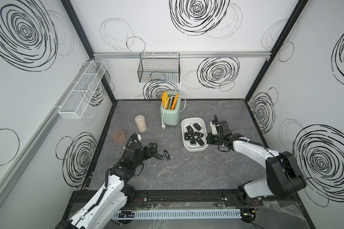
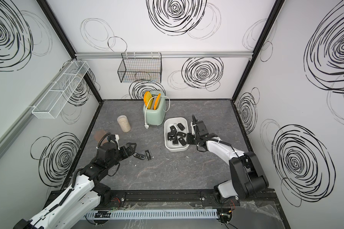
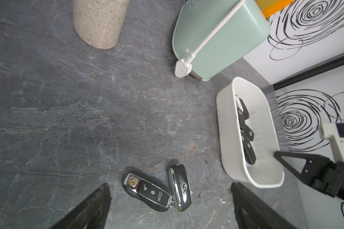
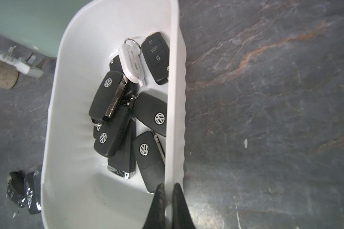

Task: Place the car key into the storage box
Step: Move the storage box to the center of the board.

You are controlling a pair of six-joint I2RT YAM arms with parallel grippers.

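Two black and chrome car keys lie side by side on the grey table, one (image 3: pixel 147 191) with button icons and one (image 3: pixel 180 187) with a winged badge; both top views show them (image 1: pixel 159 157) (image 2: pixel 138 156). My left gripper (image 3: pixel 170 186) hangs open just over them, a finger on either side, touching neither. The white storage box (image 1: pixel 196 149) (image 2: pixel 176 149) stands right of centre and holds several black keys. My right gripper (image 4: pixel 168 186) is shut on the box's right-hand wall (image 4: pixel 174 119), one finger inside and one outside.
A mint toaster (image 1: pixel 170 115) with a white cord and plug (image 1: pixel 163 125) stands behind the box. A beige jar (image 1: pixel 140 124) and a pinkish cup (image 1: pixel 119 136) are at the left. A black wire basket (image 1: pixel 159 69) and a white mesh rack (image 1: pixel 81 91) hang on the walls.
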